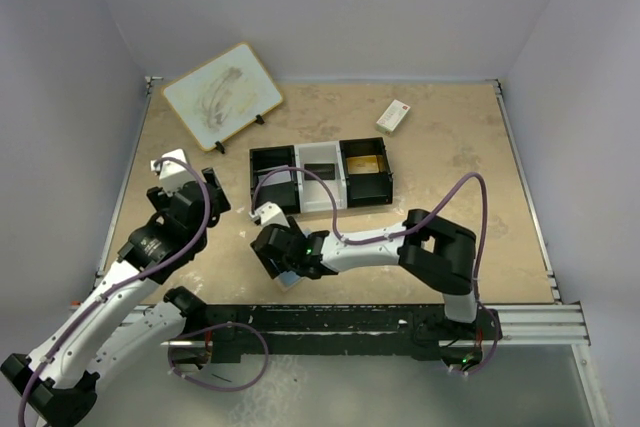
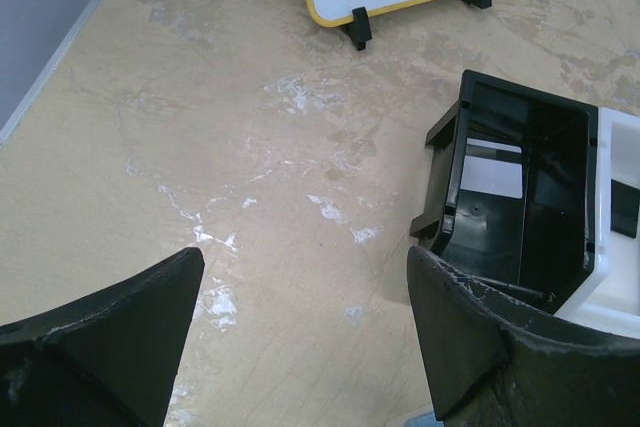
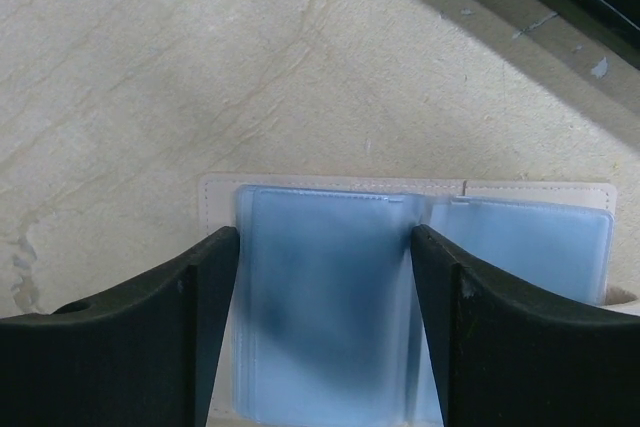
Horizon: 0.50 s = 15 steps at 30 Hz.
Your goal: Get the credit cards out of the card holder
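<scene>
The card holder point(image 3: 520, 237) lies open and flat on the table, a tan rim around pale blue clear sleeves. My right gripper point(image 3: 325, 237) is open, low over it, with its fingers point(image 3: 180, 317) standing either side of the left stack of sleeves. I cannot make out any card inside the sleeves. In the top view the right gripper point(image 1: 280, 257) covers most of the holder point(image 1: 288, 280). My left gripper point(image 2: 305, 257) is open and empty above bare table, left of the tray; it also shows in the top view point(image 1: 213, 197).
The black-and-white three-compartment tray point(image 1: 320, 209) stands behind the holder, with a white card point(image 2: 495, 172) in its left compartment and a dark card point(image 1: 319, 169) in the middle one. A drawing board on a stand point(image 1: 222, 95) is at the back left. A white box with a red mark point(image 1: 394, 115) lies at the back right.
</scene>
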Tool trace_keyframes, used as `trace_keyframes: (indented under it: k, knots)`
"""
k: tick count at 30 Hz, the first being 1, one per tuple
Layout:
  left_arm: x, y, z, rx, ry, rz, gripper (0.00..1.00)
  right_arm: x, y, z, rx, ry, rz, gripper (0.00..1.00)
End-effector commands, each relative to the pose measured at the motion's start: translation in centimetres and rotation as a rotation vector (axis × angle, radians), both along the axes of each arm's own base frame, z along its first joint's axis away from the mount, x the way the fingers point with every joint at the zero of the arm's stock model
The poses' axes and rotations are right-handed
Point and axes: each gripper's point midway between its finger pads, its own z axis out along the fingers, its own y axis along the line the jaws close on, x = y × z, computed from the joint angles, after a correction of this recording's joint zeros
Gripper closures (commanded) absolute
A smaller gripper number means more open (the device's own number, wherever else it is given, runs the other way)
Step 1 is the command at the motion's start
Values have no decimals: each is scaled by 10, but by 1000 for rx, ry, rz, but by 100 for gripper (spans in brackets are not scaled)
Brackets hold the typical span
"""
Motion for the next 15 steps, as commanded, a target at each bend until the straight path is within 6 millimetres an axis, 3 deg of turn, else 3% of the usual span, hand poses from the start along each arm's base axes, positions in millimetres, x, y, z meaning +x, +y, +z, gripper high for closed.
trace_keyframes:
  k: [1, 6, 10, 15]
  knots:
    - [1, 7, 19, -26, -63, 41, 20, -9, -53, -58, -292, 9, -70, 30]
    - [0, 7, 19, -28, -65, 42, 20, -22, -47, -59, -239, 79, -46, 45]
    - [1, 6, 17, -25, -58, 38, 20, -24, -31, -43, -87, 133, -25, 59]
    - [2, 5, 17, -25, -55, 34, 20, -17, -22, -32, 53, 208, -39, 65]
